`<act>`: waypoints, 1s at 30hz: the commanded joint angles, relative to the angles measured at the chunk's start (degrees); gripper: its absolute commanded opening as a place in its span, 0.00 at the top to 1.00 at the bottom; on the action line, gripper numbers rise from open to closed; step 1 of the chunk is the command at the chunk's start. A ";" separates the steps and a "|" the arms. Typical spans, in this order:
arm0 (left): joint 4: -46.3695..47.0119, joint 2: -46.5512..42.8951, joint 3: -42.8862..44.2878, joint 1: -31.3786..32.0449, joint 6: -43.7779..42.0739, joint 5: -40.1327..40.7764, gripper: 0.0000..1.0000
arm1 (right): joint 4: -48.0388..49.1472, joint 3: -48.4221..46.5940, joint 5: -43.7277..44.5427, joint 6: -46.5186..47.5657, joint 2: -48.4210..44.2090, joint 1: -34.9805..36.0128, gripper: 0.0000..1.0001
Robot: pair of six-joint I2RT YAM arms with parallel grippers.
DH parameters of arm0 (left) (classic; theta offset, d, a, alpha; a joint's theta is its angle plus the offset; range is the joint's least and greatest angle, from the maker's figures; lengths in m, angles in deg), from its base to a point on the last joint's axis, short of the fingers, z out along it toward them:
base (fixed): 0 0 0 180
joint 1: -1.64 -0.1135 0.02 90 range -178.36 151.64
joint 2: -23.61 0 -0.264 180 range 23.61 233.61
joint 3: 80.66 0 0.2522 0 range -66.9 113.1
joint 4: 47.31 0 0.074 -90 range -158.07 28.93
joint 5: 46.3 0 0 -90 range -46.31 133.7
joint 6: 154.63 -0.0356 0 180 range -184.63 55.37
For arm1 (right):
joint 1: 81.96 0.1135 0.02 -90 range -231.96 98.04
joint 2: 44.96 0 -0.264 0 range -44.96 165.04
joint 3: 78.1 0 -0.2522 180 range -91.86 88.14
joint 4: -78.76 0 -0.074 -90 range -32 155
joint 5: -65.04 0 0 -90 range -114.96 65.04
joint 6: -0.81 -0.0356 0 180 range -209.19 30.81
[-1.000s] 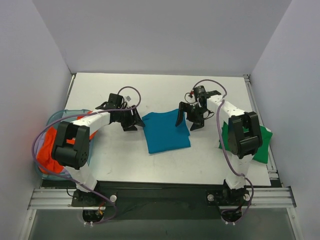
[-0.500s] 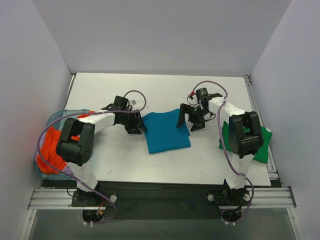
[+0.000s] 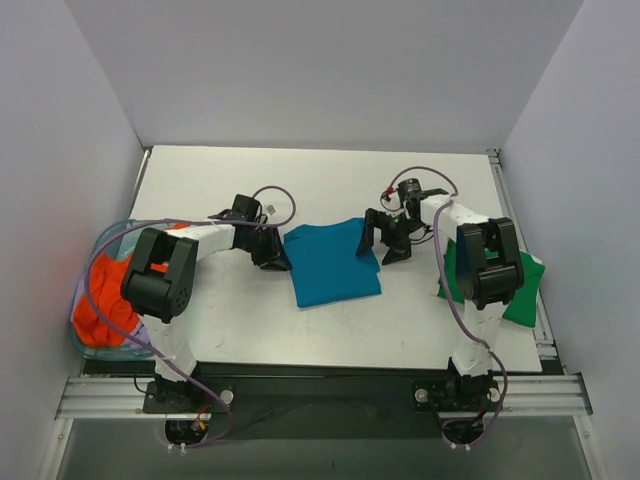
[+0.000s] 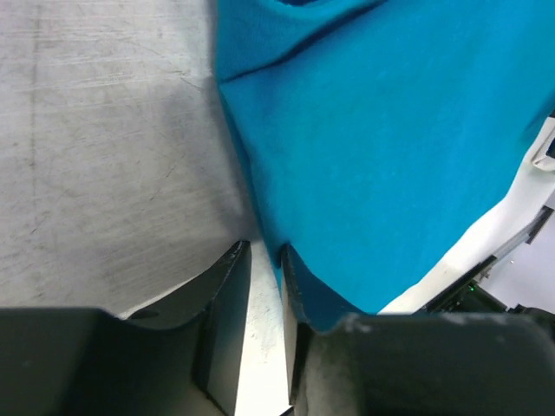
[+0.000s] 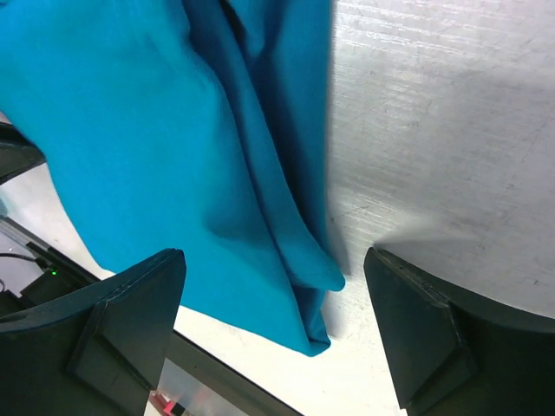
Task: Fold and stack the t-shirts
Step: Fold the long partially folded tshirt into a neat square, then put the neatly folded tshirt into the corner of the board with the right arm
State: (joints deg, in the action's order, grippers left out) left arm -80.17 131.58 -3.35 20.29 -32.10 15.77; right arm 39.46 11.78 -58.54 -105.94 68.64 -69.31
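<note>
A blue t-shirt lies folded into a rectangle at the middle of the table. My left gripper is low at its left edge. In the left wrist view the jaws stand a narrow gap apart with bare table between them, and the blue cloth lies against the right finger's outer side. My right gripper is wide open over the shirt's upper right corner. In the right wrist view the folded blue edge lies between the fingers, untouched. A folded green t-shirt lies at the right edge.
A clear basket at the left edge holds orange and red clothing. The right arm's elbow stands over the green shirt. Grey walls close in the table at the back and both sides.
My left gripper has slid right to the blue shirt's left edge. My right gripper has come down slightly and stays open. The shirt has not moved.
</note>
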 commanded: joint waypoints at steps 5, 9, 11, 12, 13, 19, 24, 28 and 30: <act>-0.50 2.60 2.89 0.24 -2.47 -1.26 0.77 | 1.80 1.65 -4.02 1.11 3.29 -0.87 0.12; -1.65 3.66 3.69 0.51 -3.18 -0.82 0.83 | 3.39 3.49 -5.44 0.41 4.26 -0.08 0.12; -1.91 4.10 3.86 0.59 -3.44 -0.73 0.84 | 4.79 4.46 -5.70 -0.03 4.70 0.19 0.12; -1.91 4.27 3.86 0.59 -3.44 -0.73 0.84 | 5.32 4.81 -6.05 -0.56 4.87 0.27 0.12; -2.00 4.27 3.78 0.68 -3.44 -0.82 0.84 | 5.76 5.51 -6.23 -0.74 5.14 0.45 0.13; -2.26 5.15 4.65 1.12 -3.44 -1.17 0.84 | 7.34 6.13 -7.72 -1.44 7.25 2.20 0.17; -2.70 5.86 5.18 1.73 -3.53 -1.17 0.84 | 8.14 5.34 -8.43 -2.49 8.74 3.97 0.21; -2.79 6.38 5.36 2.44 -3.53 -1.17 0.84 | 8.49 4.46 -8.87 -3.02 9.53 5.19 0.29; -2.79 6.65 5.53 2.70 -3.53 -1.34 0.84 | 8.58 4.29 -8.34 -3.46 9.62 5.72 0.37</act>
State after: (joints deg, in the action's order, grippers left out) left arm -81.63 136.30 1.10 21.93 -33.85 13.30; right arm 49.82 13.99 -75.74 -111.28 73.29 -65.64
